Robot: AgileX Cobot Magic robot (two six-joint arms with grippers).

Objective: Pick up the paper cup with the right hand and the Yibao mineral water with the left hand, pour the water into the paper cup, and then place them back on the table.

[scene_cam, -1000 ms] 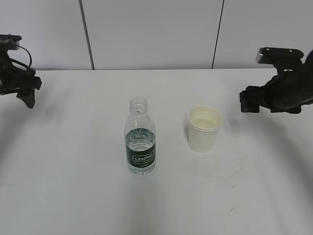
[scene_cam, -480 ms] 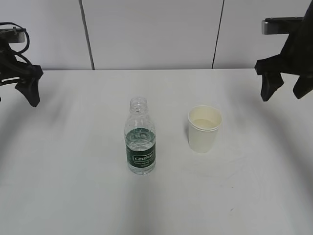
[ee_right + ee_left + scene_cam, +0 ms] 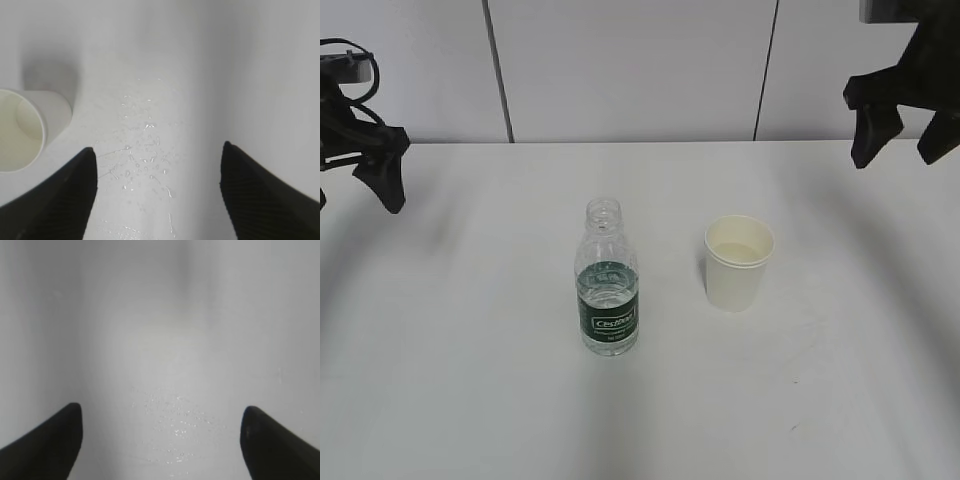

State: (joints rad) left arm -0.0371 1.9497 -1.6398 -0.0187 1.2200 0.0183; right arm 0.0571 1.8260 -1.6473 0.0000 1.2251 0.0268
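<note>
The Yibao mineral water (image 3: 608,283), a clear capless bottle with a dark green label, stands upright mid-table. The off-white paper cup (image 3: 738,262) stands upright to its right; it also shows at the left edge of the right wrist view (image 3: 27,127). My left gripper (image 3: 355,185) hangs open and empty above the table's far left edge, well away from the bottle; its view (image 3: 160,412) shows only bare tabletop. My right gripper (image 3: 903,150) hangs open and empty high at the far right, above and right of the cup; in its view (image 3: 157,150) the jaws stand wide apart.
The white table (image 3: 470,380) carries scuff marks and small specks (image 3: 147,160) right of the cup. A grey panelled wall (image 3: 630,70) rises behind the table's far edge.
My right gripper has risen and turned a little. My left gripper has shifted slightly. The bottle and cup have not moved.
</note>
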